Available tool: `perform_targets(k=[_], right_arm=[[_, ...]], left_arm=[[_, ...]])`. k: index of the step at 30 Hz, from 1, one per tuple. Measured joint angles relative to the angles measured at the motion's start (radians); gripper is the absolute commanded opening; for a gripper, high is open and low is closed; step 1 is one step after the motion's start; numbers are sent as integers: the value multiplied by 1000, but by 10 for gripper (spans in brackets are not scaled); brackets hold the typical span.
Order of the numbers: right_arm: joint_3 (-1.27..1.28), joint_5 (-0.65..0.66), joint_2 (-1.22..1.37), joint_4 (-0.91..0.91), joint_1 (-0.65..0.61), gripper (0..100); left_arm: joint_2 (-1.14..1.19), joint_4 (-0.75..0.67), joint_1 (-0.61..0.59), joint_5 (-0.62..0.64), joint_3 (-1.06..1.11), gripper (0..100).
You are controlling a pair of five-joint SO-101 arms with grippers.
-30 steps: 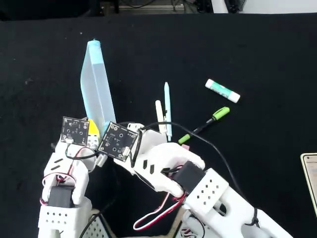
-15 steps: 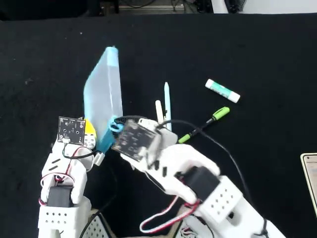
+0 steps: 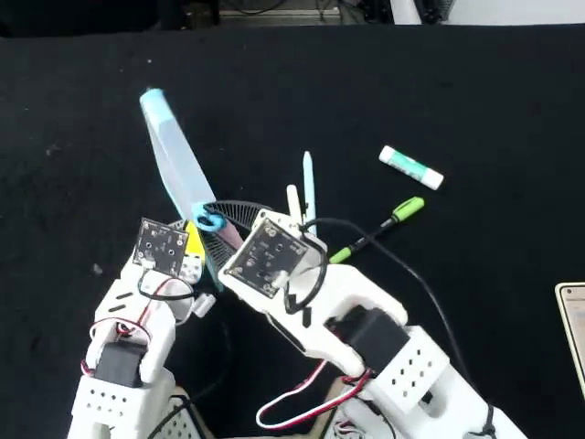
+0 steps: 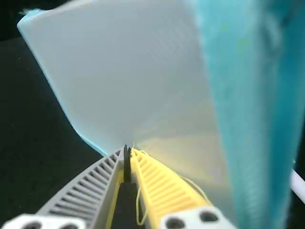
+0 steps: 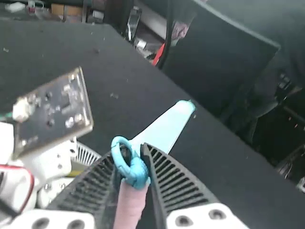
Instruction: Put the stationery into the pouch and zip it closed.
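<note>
Right claw (image 5: 131, 153) is clenched on the blue zipper pull (image 5: 127, 163), the ring poking out between its jaws. My left claw (image 4: 127, 150) is pinched shut on the near end of the pouch (image 3: 174, 151). Between them the pouch stands on its long edge, lifted off the table (image 3: 475, 91), left of the middle, with its far end pointing toward the far left corner.

None of the stationery is inside. The white pen (image 3: 293, 208) and pale blue pen (image 3: 309, 187) lie side by side near the table's middle, just beside my right arm. The green highlighter (image 3: 395, 218) is to their right, and the glue stick (image 3: 411, 168) is further toward the right edge.

So I read this step as running the zipper open, though I can't tell how far the slider has travelled.

To do it well, I'd keep the left claw as a fixed anchor and hold the fabric taut. The right claw should draw the pull straight along the zipper line, not across it. Pulling sideways would twist the pouch or tear it out of the thin pinch at the corner. I'd go slowly, keep the pull square in the jaws so the ring doesn't slip out, then lay the pouch flat with its mouth toward the pens.
</note>
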Motion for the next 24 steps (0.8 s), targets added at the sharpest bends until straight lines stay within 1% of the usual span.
perform_targets(k=[6, 9, 12, 17, 21, 24], right_arm=[[0, 0, 0, 141, 0, 11], [25, 0, 8, 158, -6, 11], [103, -6, 9, 104, -9, 11], [198, -9, 11, -35, -14, 11], [236, -9, 11, -74, -77, 11], [270, -9, 11, -77, -127, 11]], left_arm=[[0, 8, -37, 0, 0, 30], [0, 49, -38, 0, 0, 30], [0, 69, -43, -29, 0, 30], [0, 69, -117, -184, 0, 30], [0, 69, -178, -213, 0, 30], [0, 71, -190, -218, 0, 30]])
